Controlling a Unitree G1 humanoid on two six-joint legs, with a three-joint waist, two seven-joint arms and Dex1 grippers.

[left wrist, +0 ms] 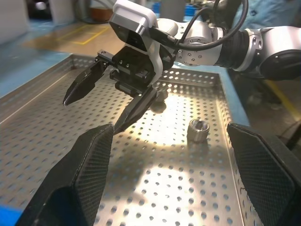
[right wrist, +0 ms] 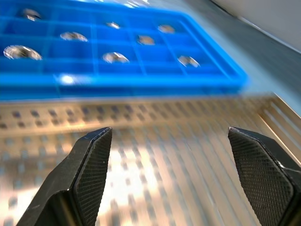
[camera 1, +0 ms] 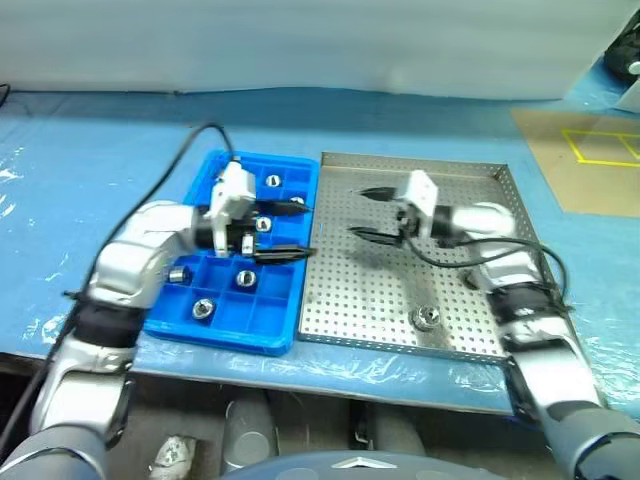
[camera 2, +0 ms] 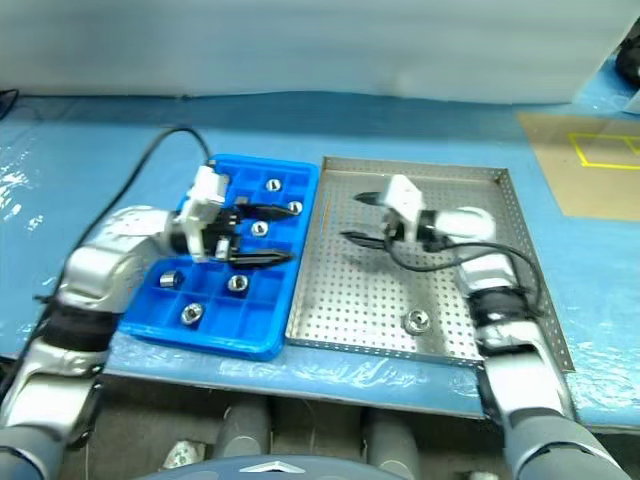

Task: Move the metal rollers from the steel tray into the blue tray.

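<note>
We see both tools, left tool (camera 1: 285, 232) and right tool (camera 1: 368, 214), spread empty, and judge one roller (camera 1: 427, 318), lower right in the steel tray (camera 1: 470, 340), stiff, slick, best pinched across its sides.

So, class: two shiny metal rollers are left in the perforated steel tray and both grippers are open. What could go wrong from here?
1. The left gripper and right gripper face each other closely at the seam between the bright blue compartment tray and the perforated steel tray; they might collide.
2. One shiny metal roller lies near the front rim, so a poor grasp might knock it against the rim.
</note>
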